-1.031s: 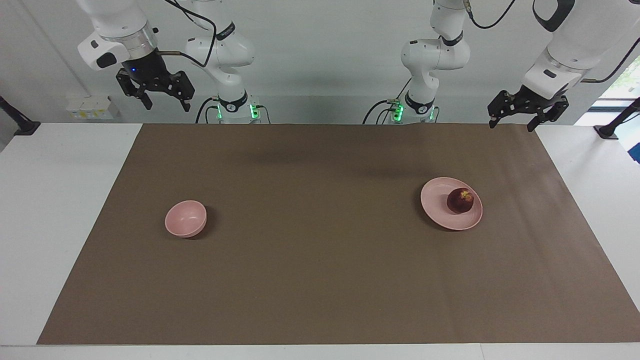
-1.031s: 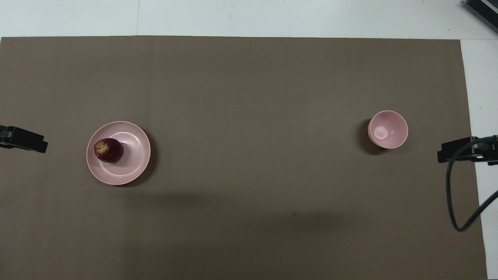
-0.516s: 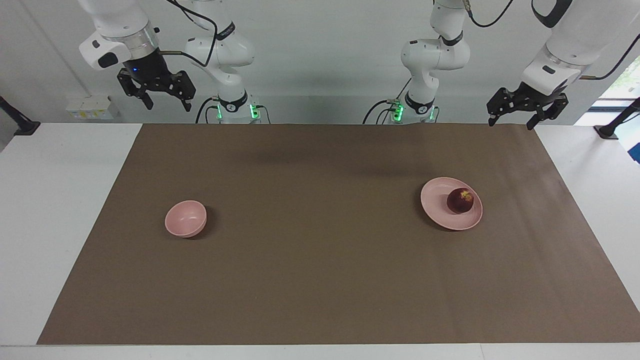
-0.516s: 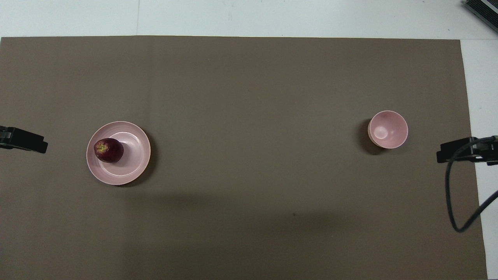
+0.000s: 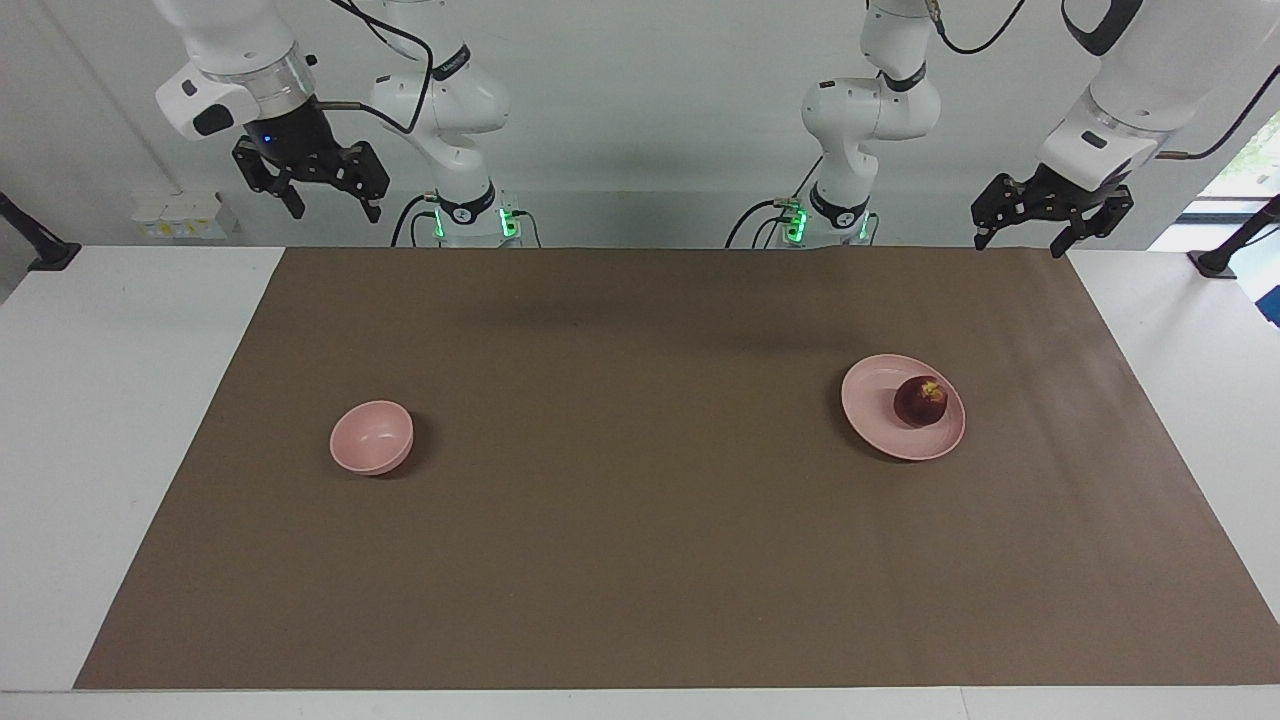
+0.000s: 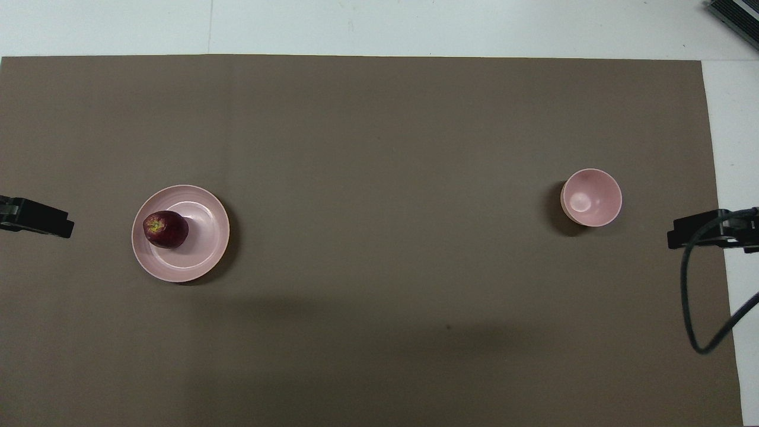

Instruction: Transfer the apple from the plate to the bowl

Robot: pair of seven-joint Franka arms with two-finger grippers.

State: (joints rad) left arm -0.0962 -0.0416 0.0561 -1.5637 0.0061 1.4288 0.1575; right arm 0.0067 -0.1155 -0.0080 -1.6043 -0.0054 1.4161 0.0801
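The dark red apple (image 5: 920,401) (image 6: 165,229) lies on the flat pink plate (image 5: 875,410) (image 6: 207,237), on the plate's side toward the left arm's end of the table. The small pink bowl (image 5: 371,437) (image 6: 592,197) stands empty toward the right arm's end. My left gripper (image 5: 1018,243) is open, empty, and high over the mat's edge at the left arm's end, well apart from the plate. My right gripper (image 5: 335,210) is open, empty, and high over the table's edge at the right arm's end, well apart from the bowl.
A brown mat (image 5: 640,560) (image 6: 379,118) covers most of the white table (image 5: 120,400). One black finger of each gripper reaches into the overhead view, left (image 6: 41,217) and right (image 6: 691,230), with a black cable (image 6: 688,308) hanging by the right one.
The left gripper has barely moved. The right gripper has barely shifted. The apple, plate and bowl have not moved.
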